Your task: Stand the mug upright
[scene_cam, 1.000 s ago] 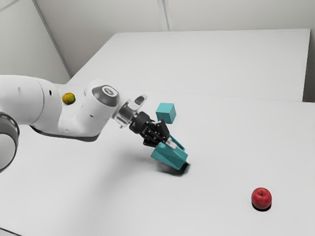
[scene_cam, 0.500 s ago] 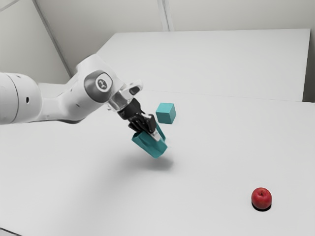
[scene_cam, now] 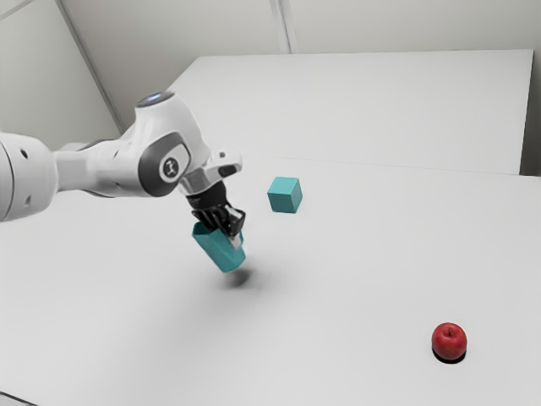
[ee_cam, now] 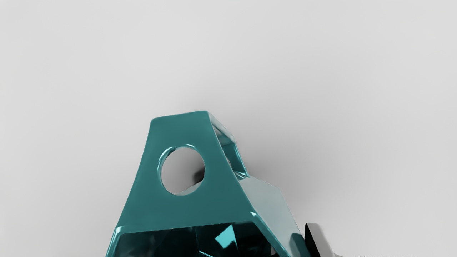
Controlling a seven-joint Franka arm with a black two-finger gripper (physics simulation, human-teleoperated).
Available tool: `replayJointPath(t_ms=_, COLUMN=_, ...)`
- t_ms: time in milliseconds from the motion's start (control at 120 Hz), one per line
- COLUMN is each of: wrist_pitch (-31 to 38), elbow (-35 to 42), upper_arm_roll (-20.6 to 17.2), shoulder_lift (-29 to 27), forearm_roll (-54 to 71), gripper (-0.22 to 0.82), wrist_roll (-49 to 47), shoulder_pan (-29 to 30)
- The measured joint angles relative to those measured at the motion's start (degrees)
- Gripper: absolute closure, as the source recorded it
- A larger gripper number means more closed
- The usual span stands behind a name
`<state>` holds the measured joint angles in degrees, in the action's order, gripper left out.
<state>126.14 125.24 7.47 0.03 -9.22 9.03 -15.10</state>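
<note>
Our claw [scene_cam: 228,233] is clamped on the mug [scene_cam: 218,249], w/ the mug right below our palm, mouth end nearest us, base farthest. Its long axis leans: mouth up & toward the exterior view's left, base down & toward its right. It's off the table [scene_cam: 363,279], so we'd prob. swing the base in under the mouth till the axis is vert., then lower. Cube [scene_cam: 285,195] sits nearby; apple [scene_cam: 449,341] well apart.

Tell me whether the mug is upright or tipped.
Tipped: the mug slants, its mouth up toward the exterior view's left and its base lower, toward the exterior view's right.
</note>
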Motion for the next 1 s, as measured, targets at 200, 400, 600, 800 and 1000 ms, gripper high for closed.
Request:
replayJointPath(t_ms=200, wrist_pitch=0.26, elbow=1.52, upper_arm_roll=0.37, shoulder_lift=-0.75, forearm_roll=5.10, gripper=0.77, wrist_roll=-4.66, shoulder_pan=0.91)
replayJointPath(t_ms=400, wrist_pitch=1.08, elbow=2.17, upper_arm_roll=0.61, shoulder_lift=-0.65, forearm_roll=10.53, gripper=0.78, wrist_roll=-8.77, shoulder_pan=1.54)
replayJointPath(t_ms=600, wrist_pitch=3.65, elbow=2.99, upper_arm_roll=0.72, shoulder_lift=-0.47, forearm_roll=12.71, gripper=0.78, wrist_roll=-11.84, shoulder_pan=1.88)
replayJointPath(t_ms=800, wrist_pitch=4.45, elbow=4.03, upper_arm_roll=0.87, shoulder_lift=-0.35, forearm_roll=13.79, gripper=0.78, wrist_roll=-14.18, shoulder_pan=1.92)
replayJointPath(t_ms=1000, wrist_pitch=4.58, elbow=4.43, upper_arm_roll=0.24, shoulder_lift=0.65, forearm_roll=14.34, gripper=0.78, wrist_roll=-16.05, shoulder_pan=2.65)
